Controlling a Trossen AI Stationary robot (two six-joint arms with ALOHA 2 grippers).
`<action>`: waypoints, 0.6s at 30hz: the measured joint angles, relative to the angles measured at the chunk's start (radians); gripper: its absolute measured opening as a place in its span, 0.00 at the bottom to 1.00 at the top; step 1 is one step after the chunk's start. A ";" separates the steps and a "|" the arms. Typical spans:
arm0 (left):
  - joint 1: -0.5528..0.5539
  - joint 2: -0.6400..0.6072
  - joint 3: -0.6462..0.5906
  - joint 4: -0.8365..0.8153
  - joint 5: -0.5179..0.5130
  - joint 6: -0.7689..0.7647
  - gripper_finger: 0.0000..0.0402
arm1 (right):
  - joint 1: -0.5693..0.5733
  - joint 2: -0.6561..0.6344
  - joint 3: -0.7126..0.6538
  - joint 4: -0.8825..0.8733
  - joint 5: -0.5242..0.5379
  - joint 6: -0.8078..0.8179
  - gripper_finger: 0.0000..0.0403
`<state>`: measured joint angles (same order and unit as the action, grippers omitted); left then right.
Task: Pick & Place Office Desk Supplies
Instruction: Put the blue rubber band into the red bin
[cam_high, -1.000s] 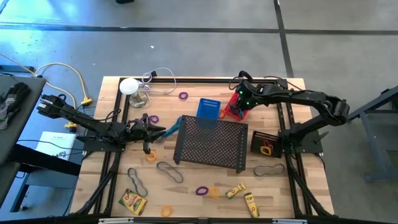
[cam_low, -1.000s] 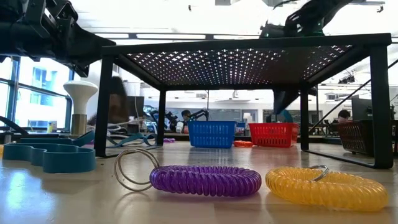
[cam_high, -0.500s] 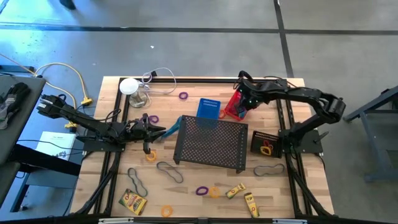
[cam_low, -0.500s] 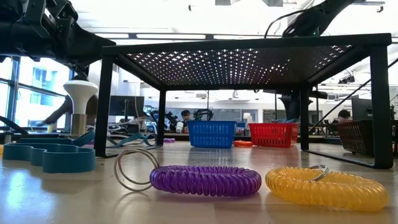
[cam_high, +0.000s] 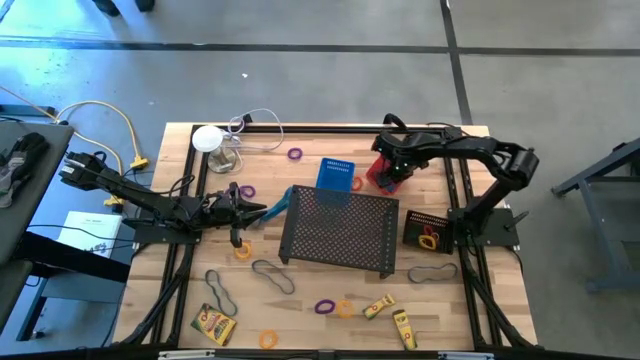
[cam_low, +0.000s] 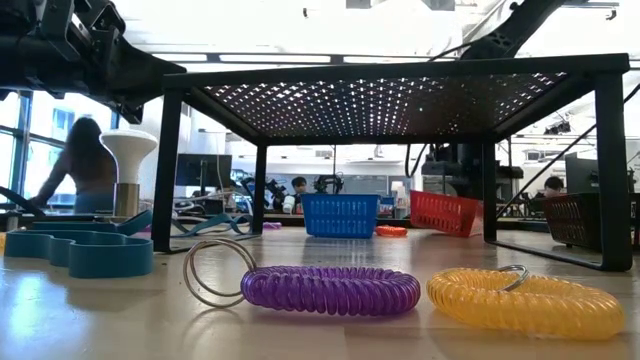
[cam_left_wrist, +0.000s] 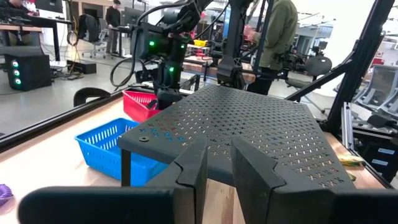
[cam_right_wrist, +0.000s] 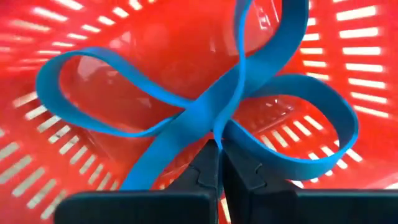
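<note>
Wooden counter (cam_high: 180, 290) carries a black mesh stand (cam_high: 338, 232) at centre. Behind the stand: blue basket (cam_high: 336, 174), and just beside it a red basket (cam_low: 443, 213), which sits tilted in the low view. Right arm reaches across the far side of the counter; right claw (cam_right_wrist: 219, 163) is inside the red basket, clenched on a blue rubber band (cam_right_wrist: 205, 106) that loops out on both sides of the fingertips, basket wall directly behind it. Left arm is held well above the counter's left side; left claw (cam_high: 240, 211) points toward the stand, fingers (cam_left_wrist: 194, 167) slightly apart, nothing visible between them. Loose supplies on the near half of the counter: dark rubber-band loops (cam_high: 272, 275), yellow packets (cam_high: 213, 325), a purple coil ring (cam_low: 330, 290) beside an orange coil ring (cam_low: 527, 301).
</note>
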<state>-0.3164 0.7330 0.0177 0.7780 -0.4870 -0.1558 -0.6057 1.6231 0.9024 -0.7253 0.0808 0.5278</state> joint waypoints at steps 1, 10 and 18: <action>0.000 0.000 0.000 0.000 0.000 0.000 0.16 | -0.004 -0.001 0.000 -0.010 0.002 0.000 0.01; 0.000 0.000 0.000 0.000 0.000 0.000 0.16 | -0.025 -0.001 0.001 -0.164 0.099 0.022 0.01; 0.000 0.000 0.000 0.000 0.000 0.028 0.16 | -0.004 -0.002 0.001 -0.137 0.125 0.010 0.02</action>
<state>-0.3164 0.7330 0.0177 0.7780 -0.4868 -0.1280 -0.6096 1.6207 0.9031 -0.8623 0.2056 0.5377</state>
